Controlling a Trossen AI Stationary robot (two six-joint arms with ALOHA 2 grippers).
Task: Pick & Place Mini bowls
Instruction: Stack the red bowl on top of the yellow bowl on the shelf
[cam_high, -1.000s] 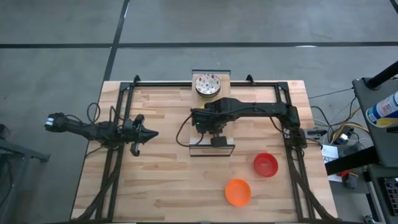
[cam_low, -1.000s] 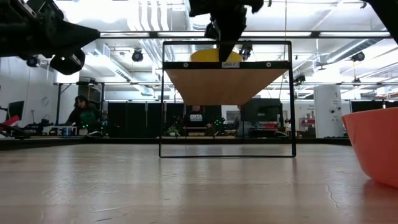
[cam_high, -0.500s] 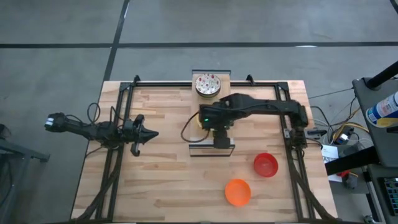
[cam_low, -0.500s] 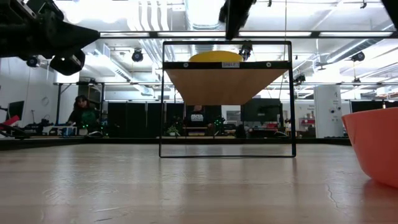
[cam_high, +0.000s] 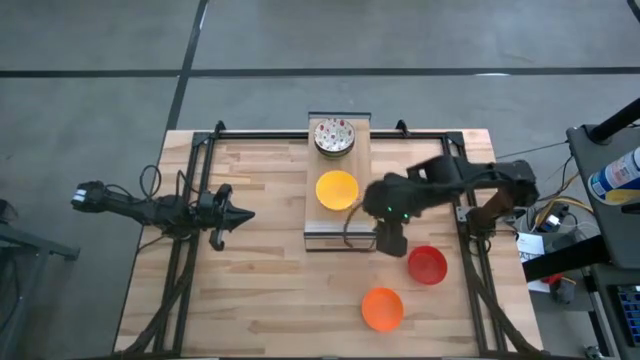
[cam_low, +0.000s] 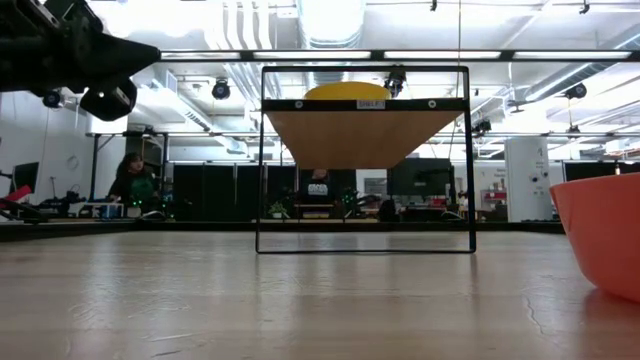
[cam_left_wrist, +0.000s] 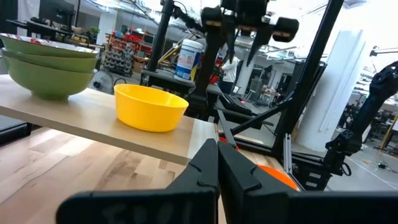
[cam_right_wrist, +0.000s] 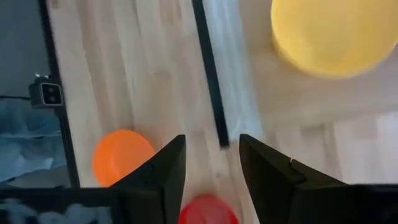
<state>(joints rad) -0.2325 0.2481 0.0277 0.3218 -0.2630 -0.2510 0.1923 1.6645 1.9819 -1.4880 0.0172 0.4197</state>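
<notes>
The yellow mini bowl (cam_high: 337, 190) stands upright on the raised wooden board (cam_high: 360, 165), near a stack of speckled bowls (cam_high: 333, 135) at the board's far end. The red bowl (cam_high: 427, 265) and the orange bowl (cam_high: 382, 308) sit on the table toward the near right. My right gripper (cam_high: 388, 240) hovers open with nothing between its fingers, above the board's near right corner, between the yellow bowl and the red one. My left gripper (cam_high: 238, 214) is shut and waits at the table's left, above the top.
The board rests on a thin black frame (cam_low: 262, 160) that lifts it well above the table, with open space beneath. Black rails (cam_high: 190, 240) run along the table's left, right and far sides. People and workbenches (cam_low: 130, 180) stand in the room beyond.
My right gripper has let go of the yellow bowl, risen, and swung toward the table's right and near edges, past the board's corner. The yellow bowl stays upright on the board where it was left.
</notes>
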